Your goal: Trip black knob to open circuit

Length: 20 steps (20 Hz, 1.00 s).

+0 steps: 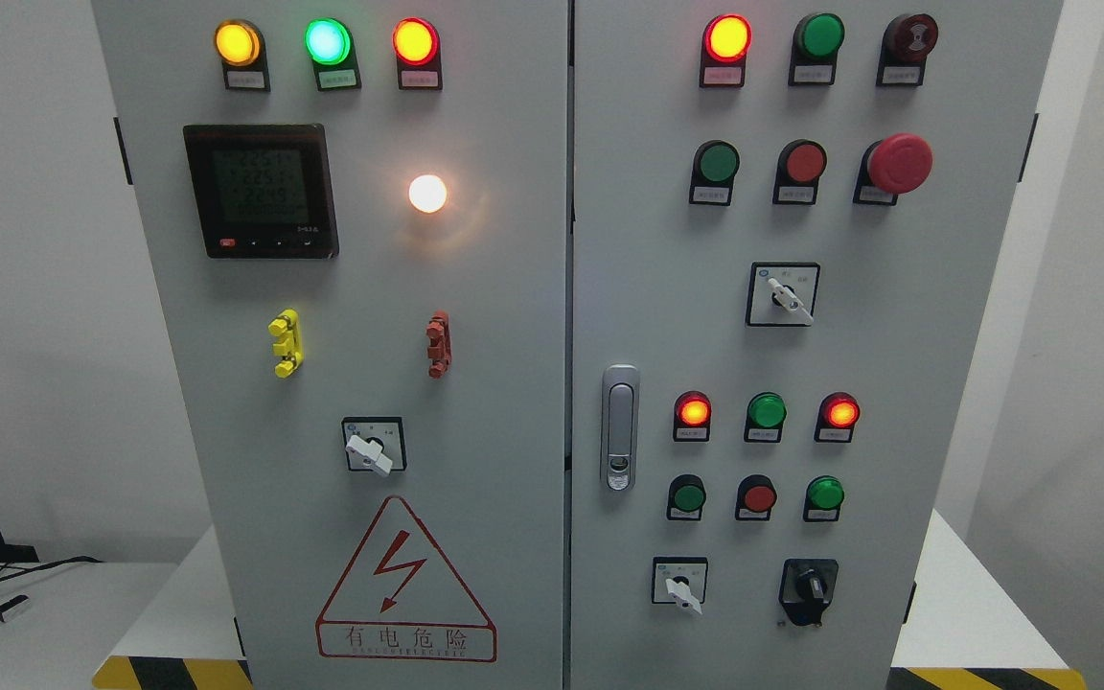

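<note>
No robot hand or arm anywhere in view, so hand state cannot be told. Black knob (pixel 809 583) low on the right door of a grey electrical cabinet (pixel 514 287), just right of a white selector switch (pixel 681 586). Above it, rows of red and green indicator lamps, a red emergency stop button (pixel 900 163). Door latch (pixel 620 426) near the centre seam. Digital meter (pixel 260 190) and red lightning warning triangle (pixel 405 580) on the left door.

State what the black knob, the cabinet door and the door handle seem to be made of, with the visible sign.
Black knob: likely moulded plastic, dull black sheen. Cabinet door: probably painted sheet metal, flat matte grey. Door handle: seemingly metal, silvery satin shine.
</note>
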{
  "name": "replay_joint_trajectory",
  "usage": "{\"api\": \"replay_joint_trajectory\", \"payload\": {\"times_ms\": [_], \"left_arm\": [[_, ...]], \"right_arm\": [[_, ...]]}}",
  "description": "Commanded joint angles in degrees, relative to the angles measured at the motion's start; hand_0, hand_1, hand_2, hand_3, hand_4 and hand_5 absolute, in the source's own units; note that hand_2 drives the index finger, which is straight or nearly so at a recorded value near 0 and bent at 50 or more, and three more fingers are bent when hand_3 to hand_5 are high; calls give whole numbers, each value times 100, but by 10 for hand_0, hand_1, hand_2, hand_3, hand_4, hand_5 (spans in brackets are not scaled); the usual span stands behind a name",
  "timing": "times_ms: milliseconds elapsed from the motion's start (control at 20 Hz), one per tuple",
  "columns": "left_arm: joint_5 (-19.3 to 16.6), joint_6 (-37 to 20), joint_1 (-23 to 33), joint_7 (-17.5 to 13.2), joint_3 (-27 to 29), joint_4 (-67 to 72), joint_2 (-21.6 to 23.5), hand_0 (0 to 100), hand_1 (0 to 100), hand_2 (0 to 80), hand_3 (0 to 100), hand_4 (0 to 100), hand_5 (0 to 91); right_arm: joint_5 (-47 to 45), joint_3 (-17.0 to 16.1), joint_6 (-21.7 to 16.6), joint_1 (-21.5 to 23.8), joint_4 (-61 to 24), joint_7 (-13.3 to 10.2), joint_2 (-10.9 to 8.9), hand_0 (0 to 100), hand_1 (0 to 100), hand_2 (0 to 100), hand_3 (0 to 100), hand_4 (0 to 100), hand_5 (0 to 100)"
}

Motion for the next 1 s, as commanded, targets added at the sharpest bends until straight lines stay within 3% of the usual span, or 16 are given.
{"api": "replay_joint_trajectory", "payload": {"times_ms": [0, 50, 300, 550, 700, 950], "left_arm": [[-176, 3, 0, -3, 0, 0, 1, 120, 389, 0, 0, 0, 0], [-176, 3, 0, -3, 0, 0, 1, 120, 389, 0, 0, 0, 0], [-176, 3, 0, -3, 0, 0, 1, 120, 389, 0, 0, 0, 0], [-176, 3, 0, -3, 0, 0, -8, 120, 389, 0, 0, 0, 0], [-176, 3, 0, -3, 0, 0, 1, 120, 389, 0, 0, 0, 0], [-176, 3, 0, -3, 0, 0, 1, 120, 389, 0, 0, 0, 0]], "right_arm": [[8, 299, 177, -594, -278, -173, -83, 86, 367, 279, 1000, 945, 881], [8, 387, 273, -664, -278, -217, -74, 92, 369, 287, 1000, 1000, 911], [8, 721, 608, -954, -235, -524, -66, 108, 418, 309, 1000, 1000, 949], [69, 959, 643, -1139, -33, -779, -66, 118, 635, 350, 1000, 1000, 958], [235, 1056, 643, -1157, 38, -788, -66, 161, 719, 365, 1000, 1000, 961], [403, 1240, 652, -1236, 161, -885, -57, 173, 714, 403, 1000, 1000, 963]]}}
